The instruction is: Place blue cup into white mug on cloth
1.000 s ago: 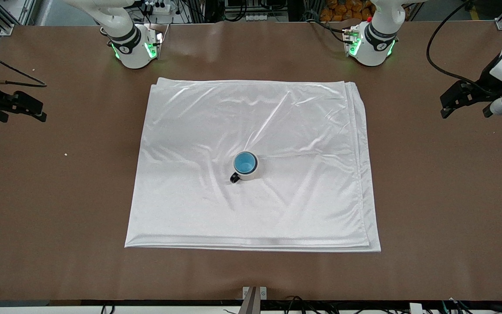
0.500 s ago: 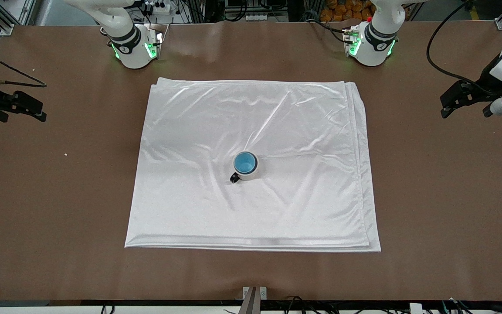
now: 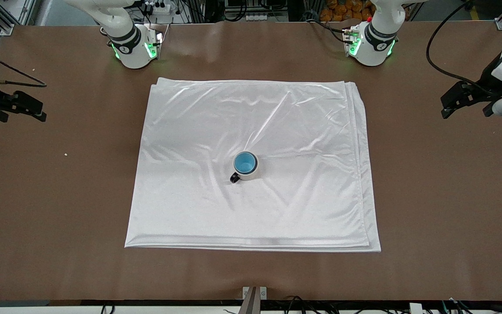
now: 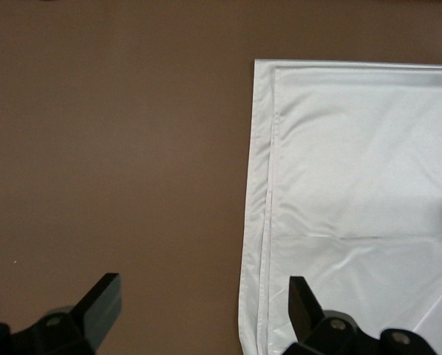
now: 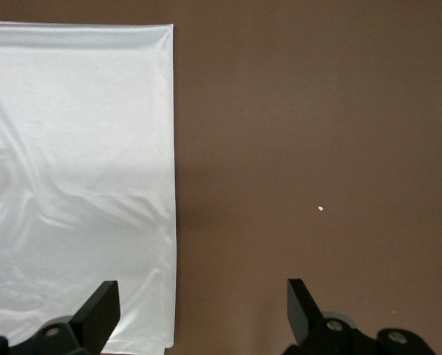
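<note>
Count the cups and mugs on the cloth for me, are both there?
2. The white mug stands upright near the middle of the cloth, its black handle turned toward the front camera. The blue cup sits nested inside it, with only its blue interior showing.

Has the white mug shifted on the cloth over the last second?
No. The white mug, with the blue cup inside it, sits at the same spot against the cloth's wrinkles and edges in the front view.
</note>
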`<state>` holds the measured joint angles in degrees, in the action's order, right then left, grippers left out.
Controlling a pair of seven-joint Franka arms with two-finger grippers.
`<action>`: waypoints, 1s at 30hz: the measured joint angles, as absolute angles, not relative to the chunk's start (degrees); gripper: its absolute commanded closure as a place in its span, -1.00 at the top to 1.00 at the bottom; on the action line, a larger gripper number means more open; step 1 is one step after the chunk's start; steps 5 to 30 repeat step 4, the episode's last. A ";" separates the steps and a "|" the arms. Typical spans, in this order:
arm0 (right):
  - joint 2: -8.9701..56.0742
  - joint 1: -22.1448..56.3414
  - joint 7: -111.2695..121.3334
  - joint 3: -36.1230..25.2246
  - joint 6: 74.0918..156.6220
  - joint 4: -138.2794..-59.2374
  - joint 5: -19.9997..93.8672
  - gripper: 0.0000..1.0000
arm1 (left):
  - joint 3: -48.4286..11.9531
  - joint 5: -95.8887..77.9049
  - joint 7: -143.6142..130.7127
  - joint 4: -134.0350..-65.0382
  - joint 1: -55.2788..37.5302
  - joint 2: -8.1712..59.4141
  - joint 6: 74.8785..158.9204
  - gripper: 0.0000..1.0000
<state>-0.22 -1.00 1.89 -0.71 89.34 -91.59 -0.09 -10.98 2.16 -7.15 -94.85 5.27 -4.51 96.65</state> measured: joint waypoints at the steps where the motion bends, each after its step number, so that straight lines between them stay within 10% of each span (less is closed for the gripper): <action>1: -0.22 -1.00 1.89 -0.71 89.34 -91.59 -0.09 1.00 | -10.98 2.15 -7.15 -94.85 5.27 -4.51 96.64 1.00; 30: -0.22 -1.01 1.89 -0.71 89.34 -91.56 -0.09 1.00 | -10.98 2.15 -7.15 -94.85 5.27 -4.51 96.60 1.00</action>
